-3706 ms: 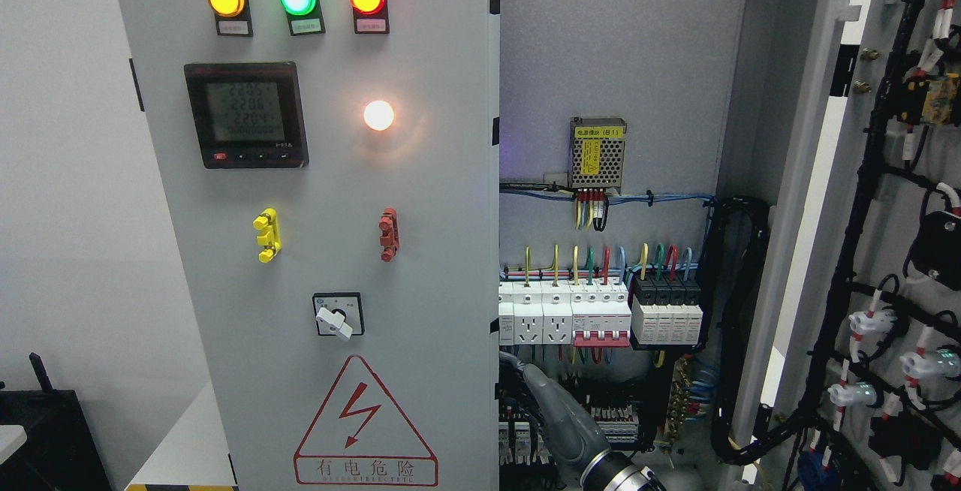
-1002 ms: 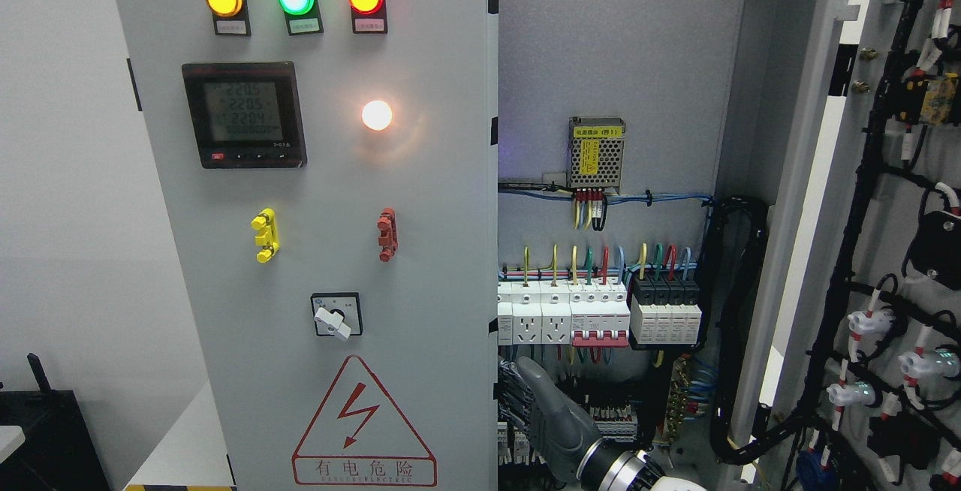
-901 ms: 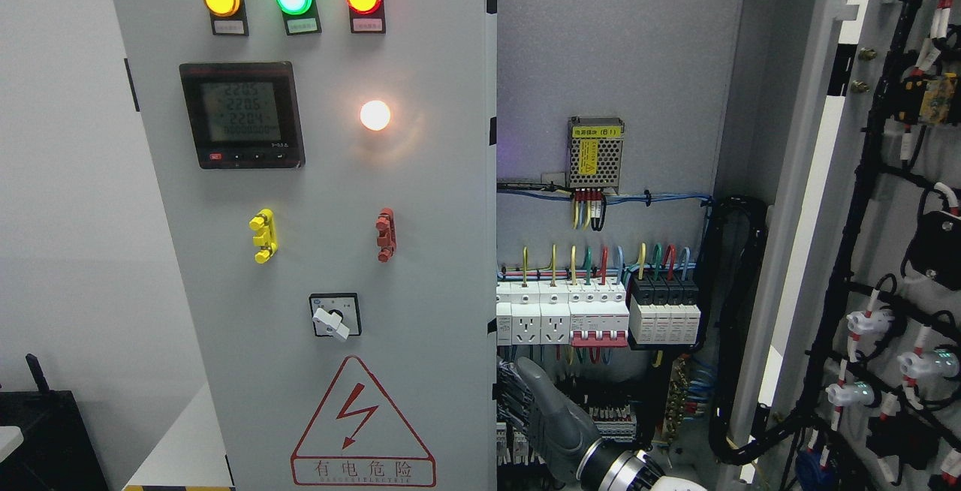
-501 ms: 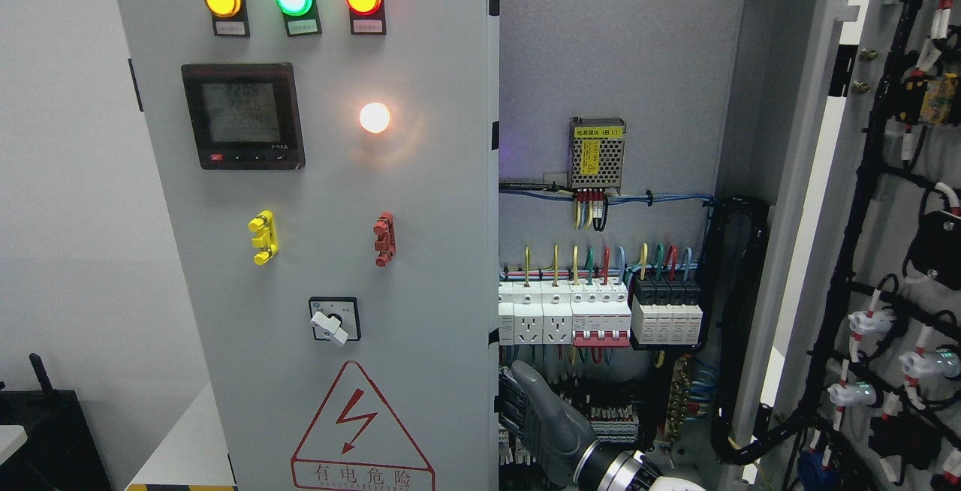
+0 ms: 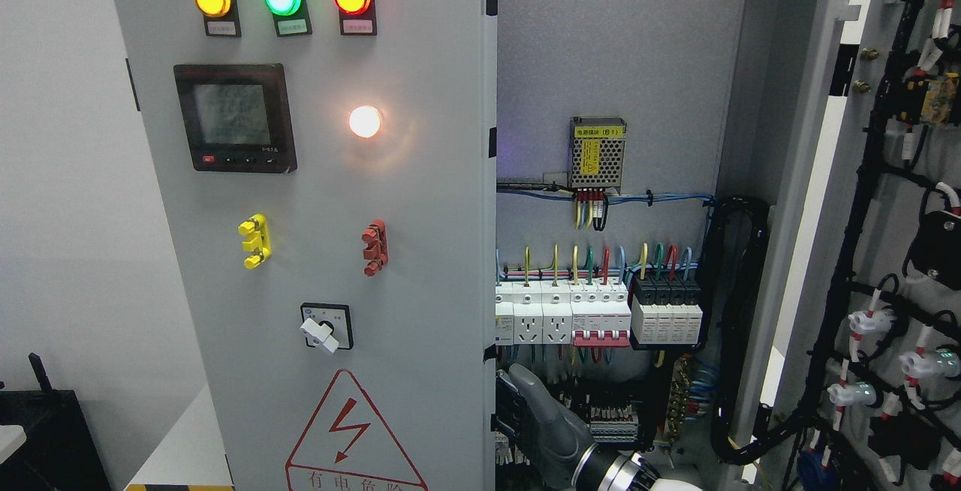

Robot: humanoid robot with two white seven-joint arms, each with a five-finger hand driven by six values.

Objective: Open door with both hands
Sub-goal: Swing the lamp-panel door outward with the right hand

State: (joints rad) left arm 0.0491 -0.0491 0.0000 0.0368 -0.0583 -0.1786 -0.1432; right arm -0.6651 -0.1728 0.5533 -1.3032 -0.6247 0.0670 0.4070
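Observation:
The grey left door [image 5: 420,251] of the electrical cabinet carries three lamps, a meter [image 5: 234,117], a rotary switch [image 5: 326,326] and a red warning triangle. It stands slightly ajar, with its free edge near the picture's middle. My right hand [image 5: 518,412] comes up from the bottom edge right of the middle. Its dark fingers [image 5: 504,407] are open behind that free edge, low down. The right door [image 5: 886,251] is swung wide open at the far right, showing its wired inner side. My left hand is out of view.
Inside the cabinet are a row of breakers [image 5: 593,314], a small power supply [image 5: 597,152] and black cable bundles [image 5: 739,326]. Terminal blocks sit just behind my hand. A black box [image 5: 45,438] and a white ledge [image 5: 188,446] lie at the lower left.
The left door has swung outward a little: its lamps, meter and switch have shifted left and the warning triangle sits lower. My right hand has moved slightly left and down with the door edge.

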